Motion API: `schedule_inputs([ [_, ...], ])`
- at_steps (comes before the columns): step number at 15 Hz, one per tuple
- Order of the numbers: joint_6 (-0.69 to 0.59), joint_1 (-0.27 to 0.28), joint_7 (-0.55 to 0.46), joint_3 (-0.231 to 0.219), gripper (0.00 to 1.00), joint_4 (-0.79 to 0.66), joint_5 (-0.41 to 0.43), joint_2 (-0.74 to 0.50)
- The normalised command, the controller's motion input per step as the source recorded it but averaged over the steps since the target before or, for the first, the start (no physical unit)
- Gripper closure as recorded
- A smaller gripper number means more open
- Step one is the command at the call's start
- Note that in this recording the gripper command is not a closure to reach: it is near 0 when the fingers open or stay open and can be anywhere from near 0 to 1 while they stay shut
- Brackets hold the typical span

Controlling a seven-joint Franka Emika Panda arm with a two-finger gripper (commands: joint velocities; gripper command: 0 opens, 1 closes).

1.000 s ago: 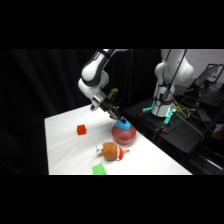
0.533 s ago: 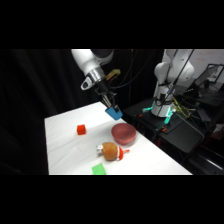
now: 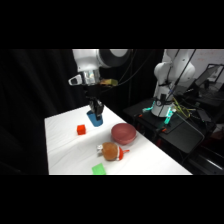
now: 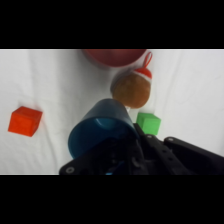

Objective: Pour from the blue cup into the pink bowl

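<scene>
A: Which items lie on the flat white table (image 3: 65, 150)?

B: A small red-orange cube (image 3: 81, 130) sits toward 9 o'clock in the side view, well apart from the others. An orange-brown rounded toy with red bits (image 3: 111, 151) lies near the centre. A flat green block (image 3: 99, 169) rests at 6 o'clock, near the front edge.

A: And from the wrist view?

B: The cube (image 4: 25, 121) appears at 9 o'clock; the toy (image 4: 131, 89) lies just above centre, with the green block (image 4: 148, 123) near it at its 5 o'clock.
</scene>
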Motion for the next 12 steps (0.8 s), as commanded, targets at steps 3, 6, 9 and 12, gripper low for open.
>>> schedule_inputs([
  [3, 0.65, 0.018, 0.56, -0.086, 0.11, 0.23, -0.354, 0.36],
  [6, 0.34, 0.005, 0.48, -0.099, 0.11, 0.41, -0.178, 0.5],
  [9, 0.12, 0.089, 0.46, -0.096, 0.11, 0.57, -0.167, 0.59],
  [12, -0.05, 0.127, 0.36, -0.089, 0.12, 0.59, -0.121, 0.52],
])
